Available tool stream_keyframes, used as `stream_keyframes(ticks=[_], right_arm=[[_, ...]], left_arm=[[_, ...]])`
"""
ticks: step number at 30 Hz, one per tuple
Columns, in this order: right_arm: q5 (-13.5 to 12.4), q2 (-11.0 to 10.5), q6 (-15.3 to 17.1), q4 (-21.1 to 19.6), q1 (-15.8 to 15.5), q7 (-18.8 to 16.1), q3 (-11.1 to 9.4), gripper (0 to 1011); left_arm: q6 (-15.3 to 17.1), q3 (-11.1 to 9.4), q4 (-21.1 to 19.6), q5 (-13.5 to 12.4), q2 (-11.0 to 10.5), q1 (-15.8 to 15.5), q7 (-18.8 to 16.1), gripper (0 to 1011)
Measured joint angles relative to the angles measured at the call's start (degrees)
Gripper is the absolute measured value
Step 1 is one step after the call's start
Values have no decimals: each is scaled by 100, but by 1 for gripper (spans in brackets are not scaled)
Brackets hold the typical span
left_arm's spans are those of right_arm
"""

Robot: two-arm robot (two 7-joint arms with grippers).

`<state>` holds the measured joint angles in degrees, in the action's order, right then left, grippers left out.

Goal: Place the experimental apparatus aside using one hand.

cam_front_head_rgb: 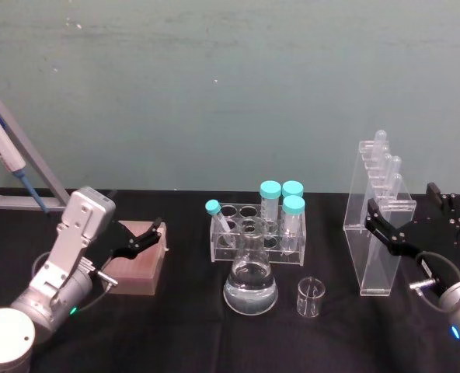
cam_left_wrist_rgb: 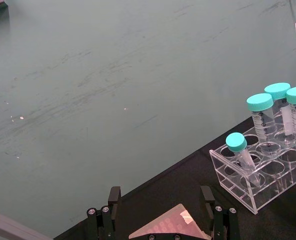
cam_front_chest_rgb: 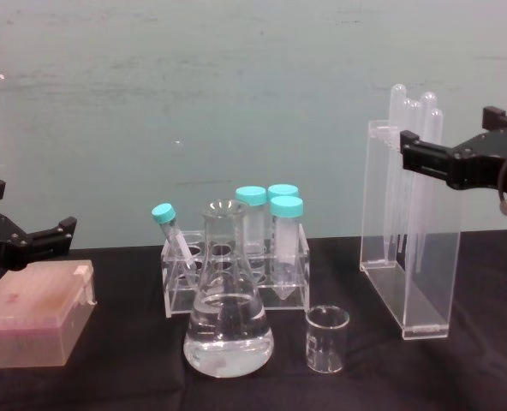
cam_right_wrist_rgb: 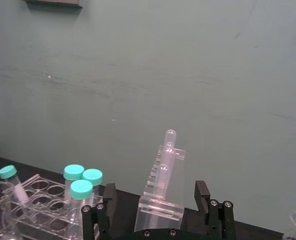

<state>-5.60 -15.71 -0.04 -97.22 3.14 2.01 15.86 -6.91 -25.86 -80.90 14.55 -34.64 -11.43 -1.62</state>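
The tall acrylic rack [cam_front_head_rgb: 374, 264] [cam_front_chest_rgb: 403, 257] [cam_right_wrist_rgb: 160, 200] of long round-topped tubes stands at the right of the black table. My right gripper [cam_front_head_rgb: 411, 211] [cam_front_chest_rgb: 463, 141] [cam_right_wrist_rgb: 155, 195] is open at its upper part. One finger crosses in front of the rack, and in the right wrist view the rack sits framed between the fingers. Contact cannot be made out. The conical flask [cam_front_head_rgb: 251, 284] [cam_front_chest_rgb: 228, 325] of clear liquid and the small beaker [cam_front_head_rgb: 311, 298] [cam_front_chest_rgb: 326, 338] stand at the front centre. My left gripper [cam_front_head_rgb: 141, 237] [cam_left_wrist_rgb: 160, 200] [cam_front_chest_rgb: 31, 240] hangs open over the pink box.
A low clear rack [cam_front_head_rgb: 257, 233] [cam_front_chest_rgb: 236, 274] [cam_left_wrist_rgb: 260, 170] with teal-capped tubes stands behind the flask. The pink lidded box [cam_front_head_rgb: 137, 264] [cam_front_chest_rgb: 31, 312] lies at the left. A pipette [cam_front_head_rgb: 5, 155] on a stand is at the far left. A green wall closes the back.
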Motion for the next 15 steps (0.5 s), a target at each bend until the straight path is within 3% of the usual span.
stream_keyframes(ticks=[15], right_arm=[[85,274,-224,281,80,-94,-253,1002]], left_arm=[[0,0,0,0,0,0,0,1000]])
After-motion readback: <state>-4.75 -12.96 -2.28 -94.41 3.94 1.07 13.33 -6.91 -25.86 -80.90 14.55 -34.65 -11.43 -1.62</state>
